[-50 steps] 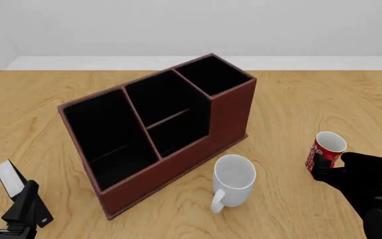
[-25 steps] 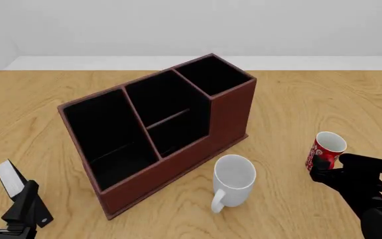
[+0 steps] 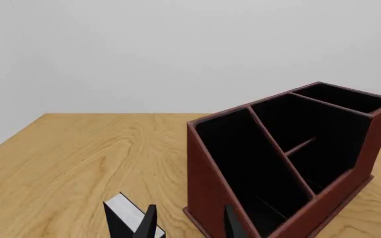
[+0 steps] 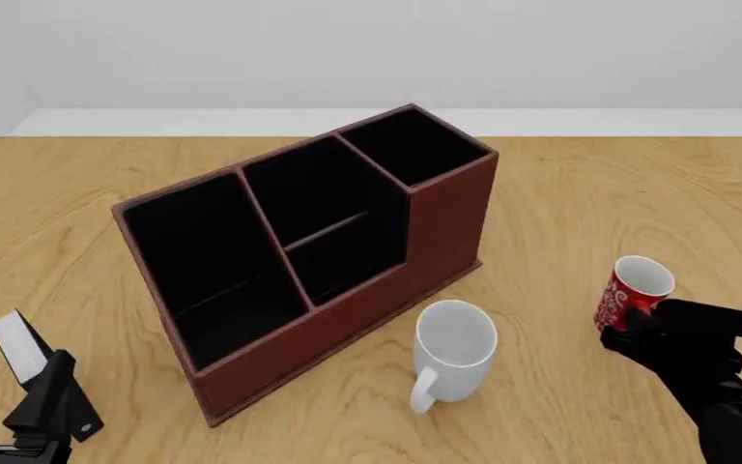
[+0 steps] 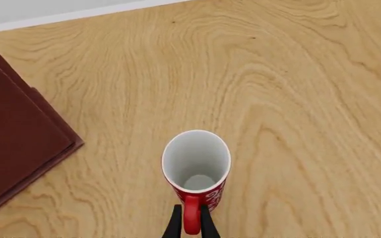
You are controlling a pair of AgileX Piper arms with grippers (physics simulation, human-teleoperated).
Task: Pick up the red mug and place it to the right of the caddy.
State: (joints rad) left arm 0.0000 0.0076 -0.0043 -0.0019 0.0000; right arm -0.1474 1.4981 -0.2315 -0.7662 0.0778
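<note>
Right fingers (image 5: 190, 224) pinch the glossy red mug (image 5: 196, 166) by its handle (left fingers (image 3: 189, 225) stand apart).

Matt wood-grain table (image 4: 629, 193), glossy red mug (image 4: 632, 293)

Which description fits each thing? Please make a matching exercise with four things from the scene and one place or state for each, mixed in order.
Things:
1. red mug
2. white mug
3. caddy
4. left hand

Descriptions:
A. near the table's front left corner, holding nothing
B. upright, its handle between the right hand's fingers
C. three black-lined compartments
D. just in front of the caddy's right end

Pairs: 1-B, 2-D, 3-C, 4-A
</note>
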